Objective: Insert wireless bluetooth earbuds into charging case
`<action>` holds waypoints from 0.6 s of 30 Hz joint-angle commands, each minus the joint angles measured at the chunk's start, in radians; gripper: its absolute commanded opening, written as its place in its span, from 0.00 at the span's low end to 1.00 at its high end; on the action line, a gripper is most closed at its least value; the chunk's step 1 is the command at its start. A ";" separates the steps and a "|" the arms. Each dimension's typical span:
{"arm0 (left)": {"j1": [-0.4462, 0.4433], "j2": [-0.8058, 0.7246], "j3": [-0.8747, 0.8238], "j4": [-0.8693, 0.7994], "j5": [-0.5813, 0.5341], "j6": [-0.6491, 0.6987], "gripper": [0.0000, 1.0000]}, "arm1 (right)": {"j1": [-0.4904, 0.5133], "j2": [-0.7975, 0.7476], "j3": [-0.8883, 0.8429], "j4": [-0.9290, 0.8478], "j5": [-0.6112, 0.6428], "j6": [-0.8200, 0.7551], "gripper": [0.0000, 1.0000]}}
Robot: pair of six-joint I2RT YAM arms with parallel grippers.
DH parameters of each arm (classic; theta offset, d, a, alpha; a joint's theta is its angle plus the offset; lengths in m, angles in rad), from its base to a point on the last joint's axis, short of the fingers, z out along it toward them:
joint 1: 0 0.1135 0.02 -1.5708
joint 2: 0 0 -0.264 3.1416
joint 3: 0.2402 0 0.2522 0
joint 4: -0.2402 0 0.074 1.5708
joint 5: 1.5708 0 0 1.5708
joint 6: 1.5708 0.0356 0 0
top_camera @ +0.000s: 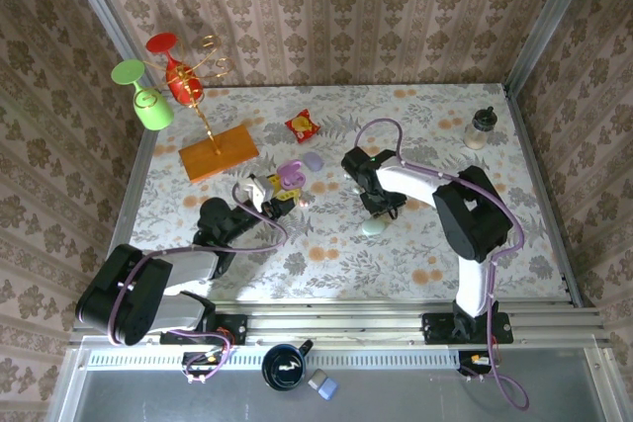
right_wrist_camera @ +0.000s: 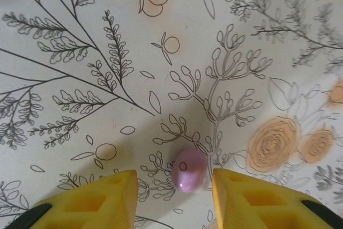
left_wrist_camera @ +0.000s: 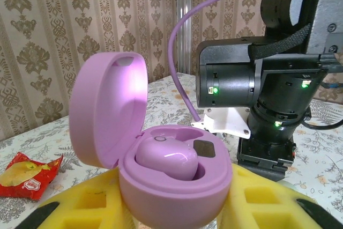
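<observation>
Pink earbud (right_wrist_camera: 189,170) on floral tablecloth (right_wrist_camera: 161,52), between spread yellow fingers (right_wrist_camera: 91,202) of the end effector (right_wrist_camera: 175,186).

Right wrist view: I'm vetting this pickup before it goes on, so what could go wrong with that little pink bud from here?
1. The earbud is tiny, glossy and off-centre in the open right claw; closing might flick it away.
2. The charging case in the left claw already seats one bud; the next could jam against it or the raised lid.
</observation>
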 commanded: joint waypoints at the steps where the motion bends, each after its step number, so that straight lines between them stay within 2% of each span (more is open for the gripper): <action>1: 0.012 -0.012 0.016 0.032 0.034 -0.029 0.31 | 0.021 0.034 0.040 -0.060 0.159 0.067 0.43; 6: 0.013 -0.012 0.015 0.031 0.036 -0.030 0.31 | 0.026 0.066 0.052 -0.082 0.182 0.071 0.42; 12: 0.012 -0.008 0.013 0.032 0.039 -0.030 0.31 | 0.024 0.089 0.053 -0.084 0.186 0.070 0.36; 18: 0.013 -0.002 0.013 0.031 0.039 -0.029 0.31 | 0.024 0.107 0.055 -0.077 0.173 0.066 0.35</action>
